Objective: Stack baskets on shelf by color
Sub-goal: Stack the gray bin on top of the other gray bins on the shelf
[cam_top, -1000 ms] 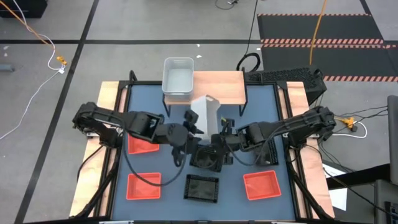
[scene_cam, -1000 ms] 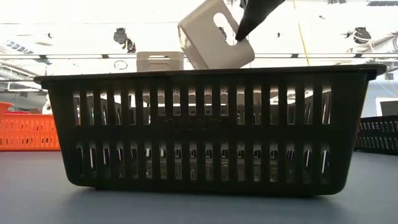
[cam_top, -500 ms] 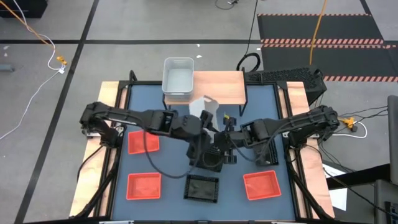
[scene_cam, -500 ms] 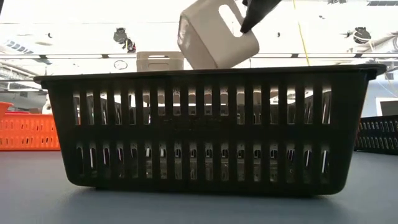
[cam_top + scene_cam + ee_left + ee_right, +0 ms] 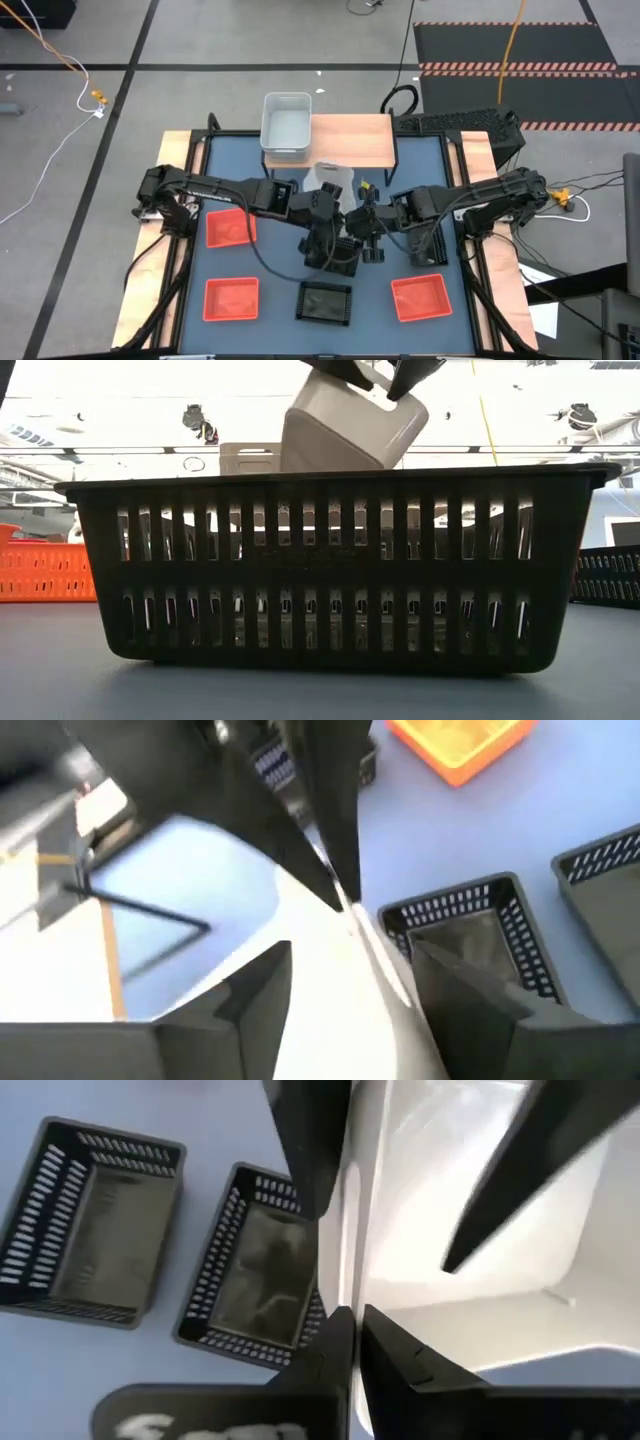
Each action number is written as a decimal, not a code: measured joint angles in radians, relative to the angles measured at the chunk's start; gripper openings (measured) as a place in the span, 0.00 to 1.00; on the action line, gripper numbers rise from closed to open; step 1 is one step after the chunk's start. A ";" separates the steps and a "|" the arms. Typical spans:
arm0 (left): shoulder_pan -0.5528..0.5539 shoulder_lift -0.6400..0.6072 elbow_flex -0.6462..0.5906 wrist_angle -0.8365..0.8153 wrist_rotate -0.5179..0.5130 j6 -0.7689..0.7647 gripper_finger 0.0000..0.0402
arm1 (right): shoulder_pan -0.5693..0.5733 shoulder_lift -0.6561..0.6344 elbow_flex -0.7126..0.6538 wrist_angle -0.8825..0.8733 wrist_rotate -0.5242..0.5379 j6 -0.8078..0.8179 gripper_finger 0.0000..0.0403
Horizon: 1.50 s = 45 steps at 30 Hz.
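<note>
The right tool (image 5: 345, 1320) pinches the rim of the white basket (image 5: 328, 183); the left tool (image 5: 345, 905) is spread beside it. The basket looks light, stiff and slippery.

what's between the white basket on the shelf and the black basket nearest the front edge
In the high view, between the white basket on the shelf and front black basket: a lifted white basket, both grippers, and another black basket.

— What lies on the blue table (image 5: 415, 160)?

— Three red baskets: at nine o'clock (image 5: 229, 229), at seven (image 5: 231, 298), at five (image 5: 424, 297). A black basket (image 5: 326, 303) sits at six, another (image 5: 332, 258) by the centre, and what looks like a third (image 5: 432, 243), half hidden, at three.

— And the wooden shelf (image 5: 350, 139)?

— At twelve o'clock, bearing one white basket (image 5: 286, 124) at its left end.
</note>
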 joint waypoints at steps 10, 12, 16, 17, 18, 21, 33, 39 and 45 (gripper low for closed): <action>-0.001 -0.002 0.000 -0.009 0.006 -0.072 0.22 | 0.002 -0.067 0.000 0.030 -0.001 -0.028 0.01; -0.002 -0.002 0.001 -0.008 0.020 -0.066 0.14 | 0.005 -0.082 0.000 0.026 -0.002 -0.027 0.01; -0.001 -0.002 0.002 0.003 0.039 -0.016 0.03 | 0.011 -0.113 0.000 0.022 -0.030 -0.026 0.02; -0.003 -0.002 0.003 0.005 0.048 -0.007 0.03 | 0.012 -0.121 0.000 0.022 -0.047 -0.025 0.02; -0.006 -0.002 0.003 0.006 0.049 0.005 0.03 | 0.012 -0.129 0.000 0.022 -0.055 -0.025 0.02; -0.012 -0.005 0.005 0.007 0.048 0.035 0.03 | 0.018 -0.151 0.000 0.026 -0.072 -0.037 0.04; -0.013 -0.164 0.002 -0.094 -0.036 0.127 0.01 | 0.134 -0.285 0.001 0.282 -0.015 -0.195 0.31; 0.061 -0.326 0.003 -0.164 -0.180 0.141 0.01 | 0.169 -0.336 0.002 0.351 0.116 -0.211 0.36; 0.272 -0.420 0.002 -0.228 -0.189 0.170 0.01 | 0.169 -0.335 0.001 0.350 0.161 -0.203 0.35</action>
